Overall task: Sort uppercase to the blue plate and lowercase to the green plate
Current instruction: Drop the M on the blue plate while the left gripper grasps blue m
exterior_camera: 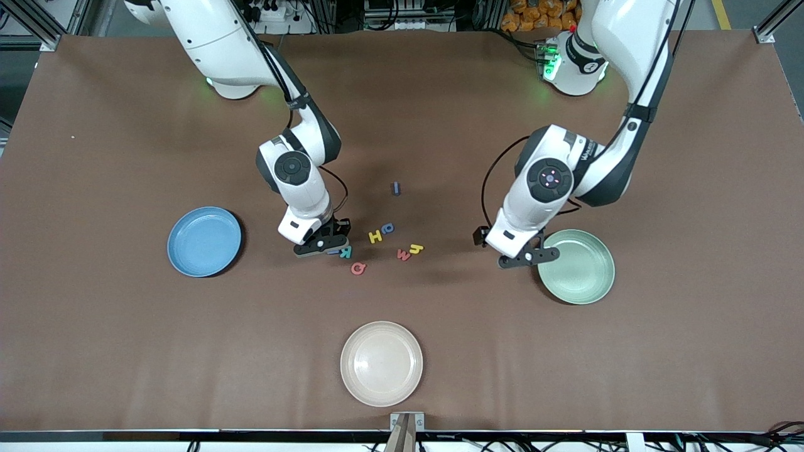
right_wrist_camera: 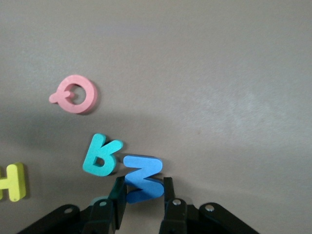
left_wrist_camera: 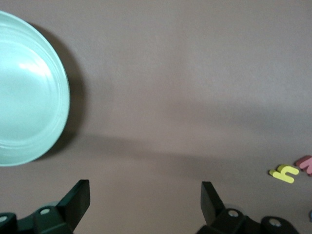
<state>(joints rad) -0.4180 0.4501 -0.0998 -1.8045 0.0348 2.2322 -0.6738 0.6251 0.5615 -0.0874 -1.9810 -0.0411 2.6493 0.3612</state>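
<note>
My right gripper [exterior_camera: 321, 243] is low over the table, shut on the blue W [right_wrist_camera: 143, 176]. The teal R [right_wrist_camera: 101, 155] lies right beside the W and also shows in the front view [exterior_camera: 345, 252]. The red Q [exterior_camera: 358, 269] is a little nearer the camera. The yellow H [exterior_camera: 375, 236], the blue rounded letter [exterior_camera: 388, 228], the red m [exterior_camera: 404, 254] and the yellow h [exterior_camera: 416, 249] lie in the middle. The dark blue i [exterior_camera: 396, 188] stands farther back. The blue plate [exterior_camera: 204, 242] and the green plate [exterior_camera: 576, 267] hold nothing. My left gripper [exterior_camera: 527, 256] is open and empty beside the green plate.
A beige plate [exterior_camera: 381, 363] holding nothing sits near the table's front edge. In the left wrist view the green plate [left_wrist_camera: 29, 92], the yellow h [left_wrist_camera: 284, 173] and the red m [left_wrist_camera: 306, 163] show on bare brown table.
</note>
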